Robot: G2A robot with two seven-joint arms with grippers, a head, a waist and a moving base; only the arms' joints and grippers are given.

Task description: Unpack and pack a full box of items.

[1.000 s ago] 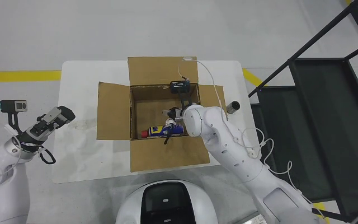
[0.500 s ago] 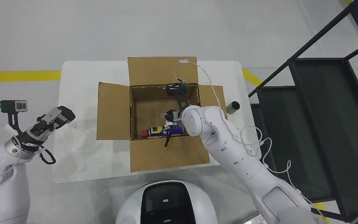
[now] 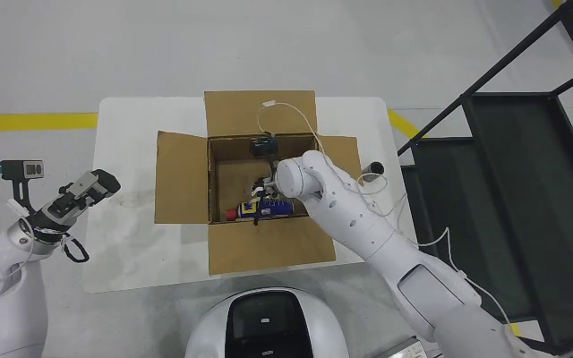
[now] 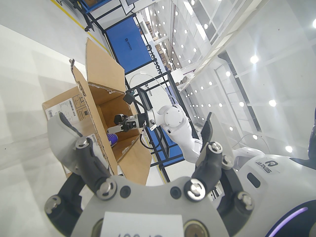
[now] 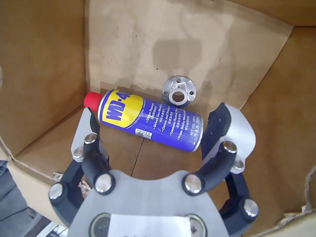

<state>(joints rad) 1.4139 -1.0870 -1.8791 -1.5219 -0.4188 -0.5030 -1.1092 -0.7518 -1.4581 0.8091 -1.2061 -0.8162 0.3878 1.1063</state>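
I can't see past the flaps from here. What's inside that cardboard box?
In the cardboard box: a blue spray can lying on its side, a round metal flange beside it, and the open right gripper over the can. The floor under the gripper's body is hidden.

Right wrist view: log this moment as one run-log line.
right gripper: open, over spray can in box | spray can: lying on box floor | metal flange: beside spray can | left gripper: open, away from box

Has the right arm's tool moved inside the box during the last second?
Yes. In the top view the right tool has shifted across the cardboard box toward the wall on the left arm's side, above the spray can.
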